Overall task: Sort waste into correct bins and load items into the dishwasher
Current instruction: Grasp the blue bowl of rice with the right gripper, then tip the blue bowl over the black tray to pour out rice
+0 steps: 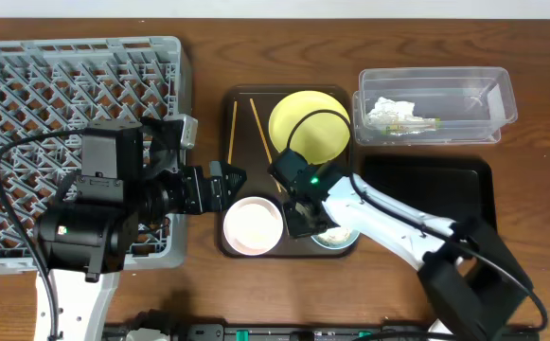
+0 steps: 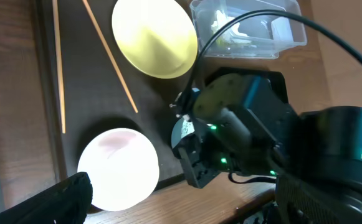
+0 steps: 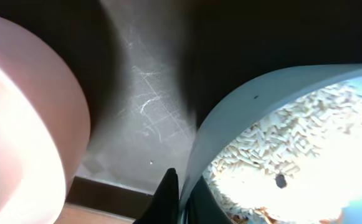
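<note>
Rice-like food scraps (image 3: 280,143) fill the light blue bowl (image 3: 230,118), seen close in the right wrist view. One dark fingertip (image 3: 168,190) sits just outside the bowl's rim. The other finger is just inside the rim, but we cannot tell whether the right gripper (image 1: 305,223) has pinched the rim or only straddles it.

Overhead, the bowl sits at the near right corner of the dark brown serving tray (image 1: 241,114), just beside the white bowl (image 1: 253,225). The yellow plate (image 1: 310,125) and the chopsticks (image 1: 232,133) lie farther back on the tray. The left gripper (image 1: 225,180) hovers at the tray's left edge, spread and holding nothing.

Step in hand, as we judge it: taking the blue bowl to dump its scraps. The next move calls for a firm pinch on the rim, a level lift, then tipping over a bin. The black tray (image 1: 426,185) is the nearer one.

The overhead view shows the tissue (image 1: 385,109) and wrapper (image 1: 416,125) already in the clear tub (image 1: 502,90), and the grey dish rack (image 1: 28,85) with nothing loaded. Only the wrist view shows the scraps.
</note>
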Robot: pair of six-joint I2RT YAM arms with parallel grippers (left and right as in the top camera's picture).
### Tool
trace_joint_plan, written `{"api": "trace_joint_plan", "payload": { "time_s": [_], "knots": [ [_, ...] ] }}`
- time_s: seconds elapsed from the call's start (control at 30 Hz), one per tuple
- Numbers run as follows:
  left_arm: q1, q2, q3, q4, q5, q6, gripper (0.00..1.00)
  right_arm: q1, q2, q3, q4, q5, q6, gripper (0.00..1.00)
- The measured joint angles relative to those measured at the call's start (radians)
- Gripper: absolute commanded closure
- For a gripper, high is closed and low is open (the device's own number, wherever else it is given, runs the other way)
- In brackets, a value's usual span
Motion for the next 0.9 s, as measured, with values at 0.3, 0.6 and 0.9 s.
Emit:
{"api": "trace_joint_plan", "payload": {
  "time_s": [0.3, 0.6, 0.9],
  "knots": [
    [0.0, 0.0, 0.0, 0.0, 0.0, 0.0, 0.06, -0.167, -0.296, 0.002, -0.013, -0.129, -0.069, 0.99],
    [0.0, 0.0, 0.0, 0.0, 0.0, 0.0, 0.06, -0.606, -0.42, 0.002, -0.195, -0.457, -0.34, 0.99],
    [0.0, 0.0, 0.0, 0.0, 0.0, 0.0, 0.06, -0.969, -0.382, -0.206, -0.125, -0.862, -0.641, 0.99]
  ]
}}
